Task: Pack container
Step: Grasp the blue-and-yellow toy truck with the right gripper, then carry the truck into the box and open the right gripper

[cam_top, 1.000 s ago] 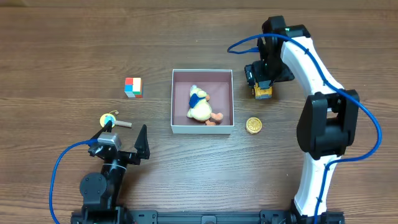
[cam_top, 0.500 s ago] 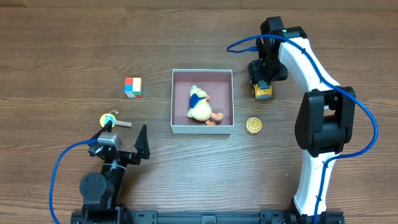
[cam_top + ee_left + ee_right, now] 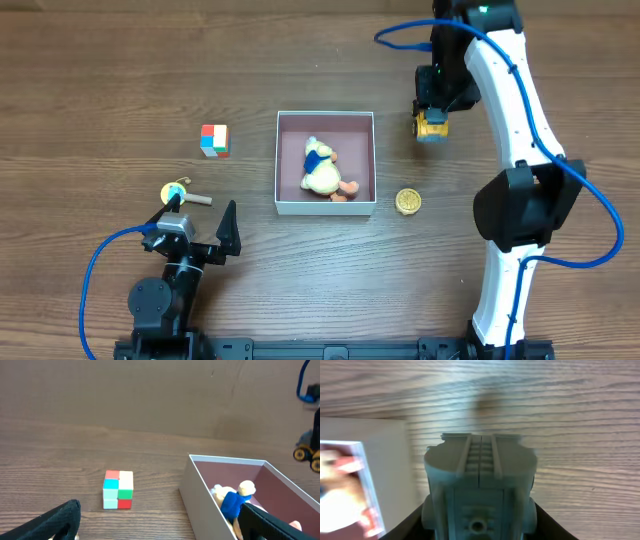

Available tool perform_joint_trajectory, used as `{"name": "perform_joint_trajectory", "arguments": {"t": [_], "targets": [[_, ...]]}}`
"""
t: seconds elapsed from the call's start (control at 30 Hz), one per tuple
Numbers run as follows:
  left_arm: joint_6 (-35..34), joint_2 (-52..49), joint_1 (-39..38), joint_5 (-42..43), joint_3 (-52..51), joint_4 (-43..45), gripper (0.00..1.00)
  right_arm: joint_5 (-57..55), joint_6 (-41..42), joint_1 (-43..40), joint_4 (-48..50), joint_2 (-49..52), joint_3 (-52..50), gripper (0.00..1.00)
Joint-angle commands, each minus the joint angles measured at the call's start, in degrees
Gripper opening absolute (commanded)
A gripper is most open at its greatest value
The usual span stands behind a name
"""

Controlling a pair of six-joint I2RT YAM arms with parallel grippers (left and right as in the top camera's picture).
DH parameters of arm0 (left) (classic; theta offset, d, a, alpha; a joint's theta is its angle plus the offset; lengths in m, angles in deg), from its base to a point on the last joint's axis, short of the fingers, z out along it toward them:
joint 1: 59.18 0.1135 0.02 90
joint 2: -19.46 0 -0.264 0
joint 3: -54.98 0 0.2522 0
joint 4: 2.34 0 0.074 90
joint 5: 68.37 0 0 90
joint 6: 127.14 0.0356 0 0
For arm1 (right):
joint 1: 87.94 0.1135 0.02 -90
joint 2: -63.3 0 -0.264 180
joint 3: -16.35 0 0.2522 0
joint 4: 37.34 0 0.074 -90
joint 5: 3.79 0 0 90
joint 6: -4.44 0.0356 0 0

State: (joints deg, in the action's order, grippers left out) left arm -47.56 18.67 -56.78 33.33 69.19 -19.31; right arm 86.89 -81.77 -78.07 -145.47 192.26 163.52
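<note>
The container (image 3: pixel 325 207) is a square white-walled box with a pinkish-brown inside, at the table's middle. A plush duck (image 3: pixel 322 170) with a blue scarf lies in it. My right gripper (image 3: pixel 437 100) is to the right of the box's far corner, shut on a yellow and grey toy truck (image 3: pixel 432 126). In the right wrist view the truck's grey body (image 3: pixel 480 475) fills the space between my right gripper's (image 3: pixel 480 527) fingers, held above the wood, with the container's white wall (image 3: pixel 370 455) to its left. My left gripper (image 3: pixel 198 222) stands open near the front left, holding nothing.
A coloured cube (image 3: pixel 214 140) sits left of the box, also in the left wrist view as the cube (image 3: pixel 118 490). A gold round token (image 3: pixel 407 202) lies by the box's near right corner. A small yellow toy with a stick (image 3: pixel 177 193) lies beside my left gripper.
My right gripper closed on the toy truck and carried it a little back and to the right, off the table. The left arm has not moved.
</note>
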Motion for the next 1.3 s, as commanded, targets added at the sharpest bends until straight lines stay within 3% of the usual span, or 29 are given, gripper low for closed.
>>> {"name": "perform_joint_trajectory", "arguments": {"t": [0.0, 0.33, 0.6, 0.63, 0.67, 0.77, 0.83, 1.0, 1.17, 1.27], "targets": [[-0.3, 0.2, 0.2, -0.3, -0.2, 0.0, 1.0, 9.4, 4.5, 3.8, -2.7, -1.4, 6.0, 0.44], [-0.3, 0.2, 0.2, -0.3, -0.2, 0.0, 1.0, 7.8, 14.5, 19.5, -2.7, -2.2, 5.7, 0.5], [-0.3, 0.2, 0.2, -0.3, -0.2, 0.0, 1.0, 0.3, 17.2, 19.9, -2.7, -1.9, 0.4, 0.55], [-0.3, 0.2, 0.2, -0.3, -0.2, 0.0, 1.0, -0.8, 17.2, 19.9, -2.7, -1.9, 0.4, 0.59], [-0.3, 0.2, 0.2, -0.3, -0.2, 0.0, 1.0, -1.5, 17.2, 19.6, -2.7, -1.9, 0.4, 0.74], [-0.3, 0.2, 0.2, -0.3, -0.2, 0.0, 1.0, -1.3, 17.2, 16.1, -2.7, -2.0, 0.4, 0.82], [-0.3, 0.2, 0.2, -0.3, -0.2, 0.0, 1.0, 1.0, 17.2, 12.6, -2.7, -3.0, 0.4, 0.99], [-0.3, 0.2, 0.2, -0.3, -0.2, 0.0, 1.0, 3.8, 14.8, 5.3, -2.7, -14.5, 0.1, 1.0], [-0.3, 0.2, 0.2, -0.3, -0.2, 0.0, 1.0, 3.7, 14.1, 5.1, -2.7, -31.4, -15.2, 1.0], [-0.3, 0.2, 0.2, -0.3, -0.2, 0.0, 1.0, -2.6, 17.7, 4.8, -1.0, -39.5, -33.6, 1.0]]}}
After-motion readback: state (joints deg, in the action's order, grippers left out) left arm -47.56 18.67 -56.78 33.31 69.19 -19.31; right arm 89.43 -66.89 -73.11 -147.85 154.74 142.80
